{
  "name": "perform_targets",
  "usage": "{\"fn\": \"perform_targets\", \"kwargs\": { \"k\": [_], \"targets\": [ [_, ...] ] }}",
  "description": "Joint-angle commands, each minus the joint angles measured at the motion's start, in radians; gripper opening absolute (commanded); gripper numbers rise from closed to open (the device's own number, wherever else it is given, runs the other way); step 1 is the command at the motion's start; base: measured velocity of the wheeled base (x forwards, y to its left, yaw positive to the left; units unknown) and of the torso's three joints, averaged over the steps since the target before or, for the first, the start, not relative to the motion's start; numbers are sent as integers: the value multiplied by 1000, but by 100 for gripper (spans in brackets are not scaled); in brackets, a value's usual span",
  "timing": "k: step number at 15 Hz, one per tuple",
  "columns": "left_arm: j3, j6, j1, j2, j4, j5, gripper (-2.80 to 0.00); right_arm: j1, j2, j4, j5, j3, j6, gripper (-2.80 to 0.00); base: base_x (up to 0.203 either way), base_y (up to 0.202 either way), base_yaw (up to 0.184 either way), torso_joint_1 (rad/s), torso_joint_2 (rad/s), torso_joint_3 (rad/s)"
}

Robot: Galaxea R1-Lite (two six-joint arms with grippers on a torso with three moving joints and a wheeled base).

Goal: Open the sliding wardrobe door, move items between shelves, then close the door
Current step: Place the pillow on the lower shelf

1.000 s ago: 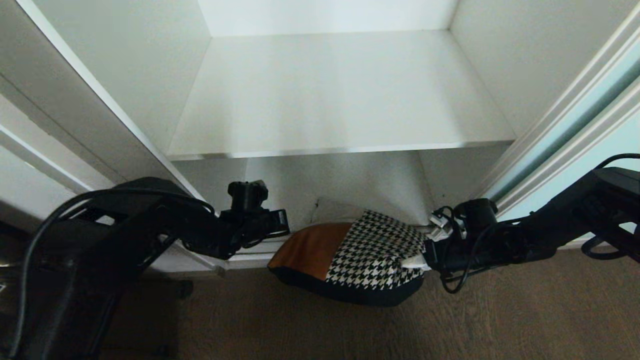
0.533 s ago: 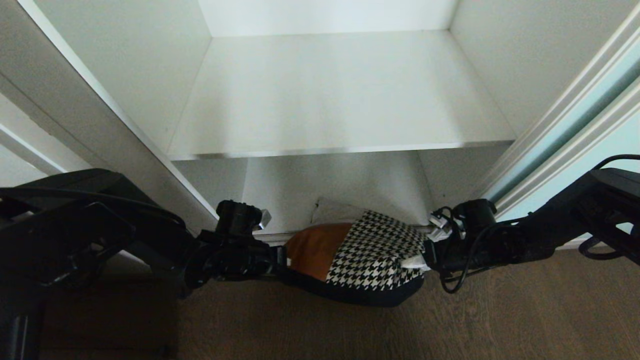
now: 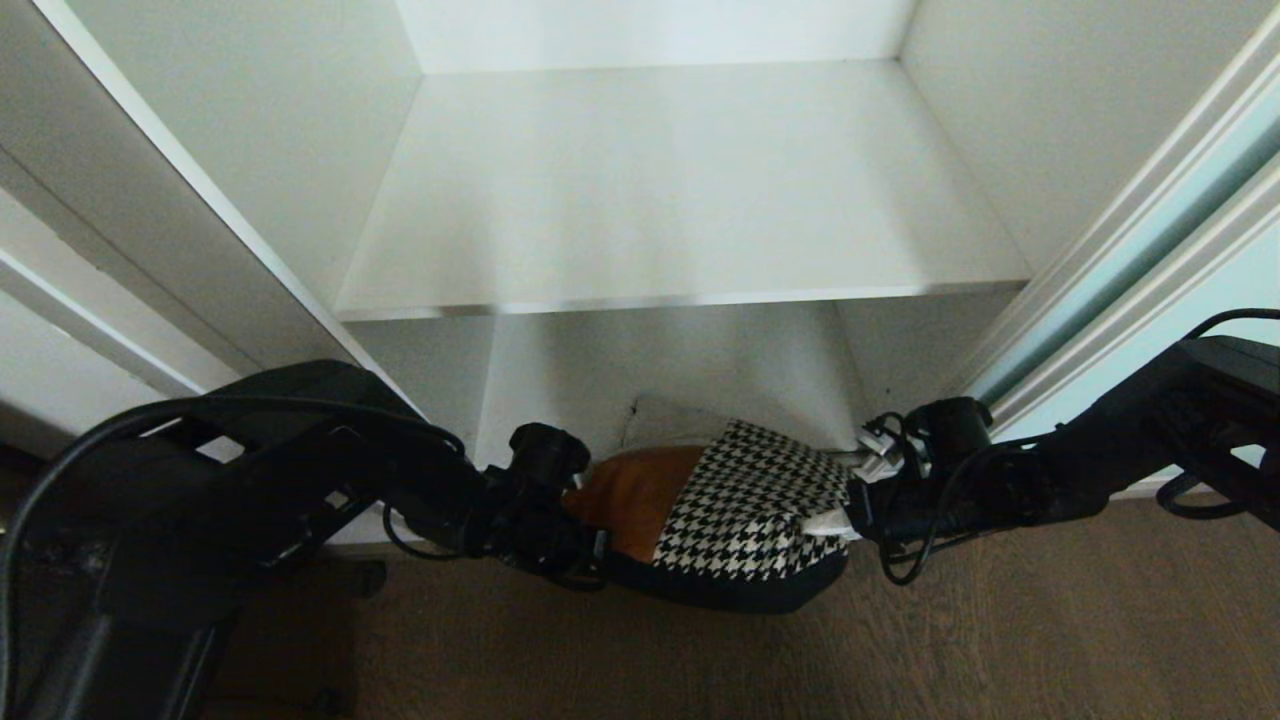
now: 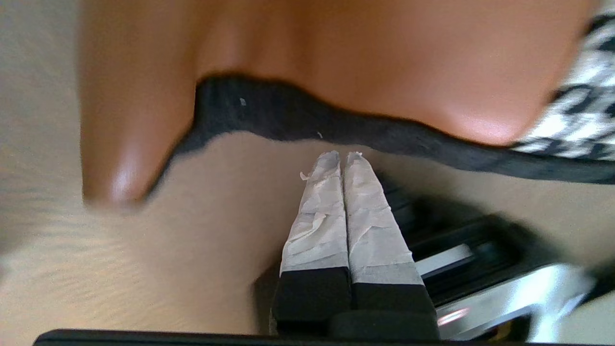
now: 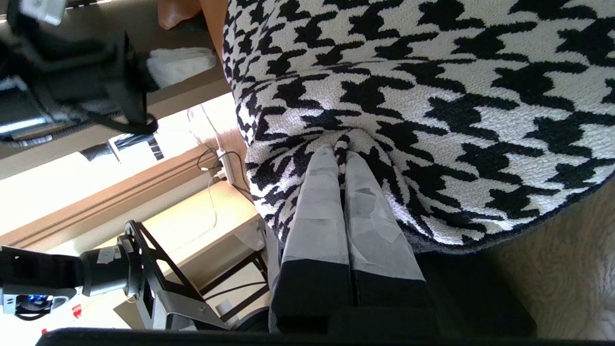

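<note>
I see cushion (image 3: 745,515) below shelf (image 3: 670,190), half out over floor (image 3: 1000,640); left claw (image 3: 598,545) at its left, right claw (image 3: 835,522) at its right; door (image 3: 1190,215) far right.

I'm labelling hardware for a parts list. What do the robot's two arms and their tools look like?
Both arms are matte black, chunky segments with loose black cables looping alongside. The left tool has two slim tapering fingers wrapped in wrinkled pale tape over black bases. The right tool matches, with smoother grey tape on its fingers. A white connector sits at the right wrist.
</note>
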Motion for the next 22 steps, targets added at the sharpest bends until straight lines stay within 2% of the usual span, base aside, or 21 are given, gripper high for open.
{"fn": "perform_targets", "kwargs": {
  "k": [1,5,7,9,12,15,18,22],
  "targets": [
    [-182,58,8,91,182,21,-280,1,-1,-3,3,-1,1,-280,0,0,0,0,0,0],
    [-536,83,42,329,240,172,-280,1,-9,-32,-2,12,1,-280,0,0,0,0,0,0],
    [-647,92,56,421,243,222,-280,2,-25,-49,-25,11,-1,-280,0,0,0,0,0,0],
    [-654,84,59,428,215,220,-280,23,-39,-52,-63,6,-2,-280,0,0,0,0,0,0],
    [-654,45,62,445,-2,243,-280,68,-67,-54,-127,13,-4,-280,0,0,0,0,0,0],
    [-655,20,82,410,-171,319,-280,90,-106,-55,-134,-10,-7,-280,0,0,0,0,0,0],
    [-660,19,96,352,-243,373,-280,99,-147,-66,-122,1,-7,-280,0,0,0,0,0,0],
    [-660,23,128,347,-300,373,-280,130,-30,-174,-105,-45,-6,-280,0,0,0,0,0,0]
  ]
}}
